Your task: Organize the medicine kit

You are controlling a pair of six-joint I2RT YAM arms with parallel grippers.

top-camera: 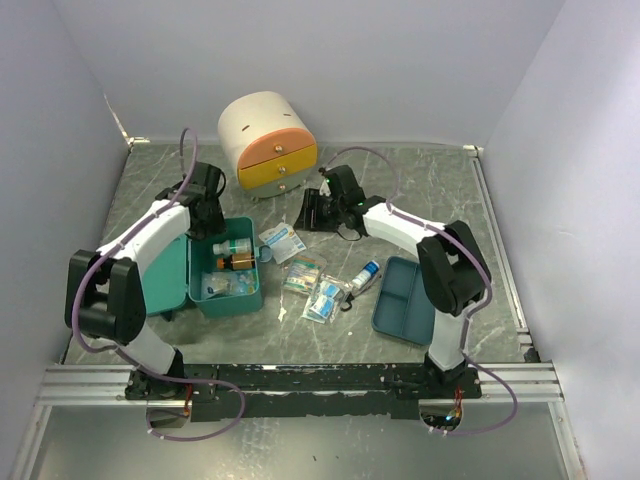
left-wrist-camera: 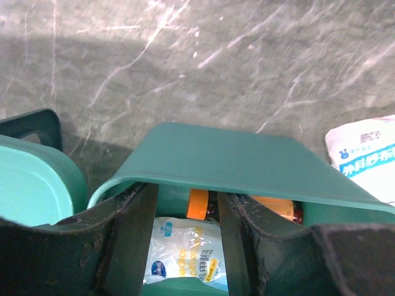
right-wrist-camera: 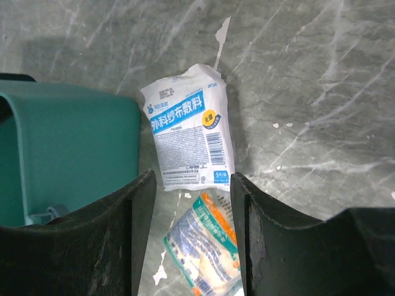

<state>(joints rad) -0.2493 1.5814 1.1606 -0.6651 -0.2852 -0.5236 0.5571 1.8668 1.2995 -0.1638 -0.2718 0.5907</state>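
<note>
Teal medicine kit [top-camera: 232, 303] open on counter [top-camera: 440, 200], left side, bottles [top-camera: 232, 247] and packets [top-camera: 222, 286] inside; left hand [left-wrist-camera: 185, 194] poised over its far wall, parted, empty; right hand [right-wrist-camera: 191, 179] parted, empty, above white sachet [right-wrist-camera: 188, 132] beside kit; lower squarely, pinch mid-packet, avoid kit wall.

Your left arm [top-camera: 150, 235] and right arm [top-camera: 400, 226] wear white link shells between black joint housings, and a lavender cable [top-camera: 183, 150] loops along each down to the base. Your wrist views show broad matte-black fingers [left-wrist-camera: 117, 246], scuffed pale at the edges.
</note>
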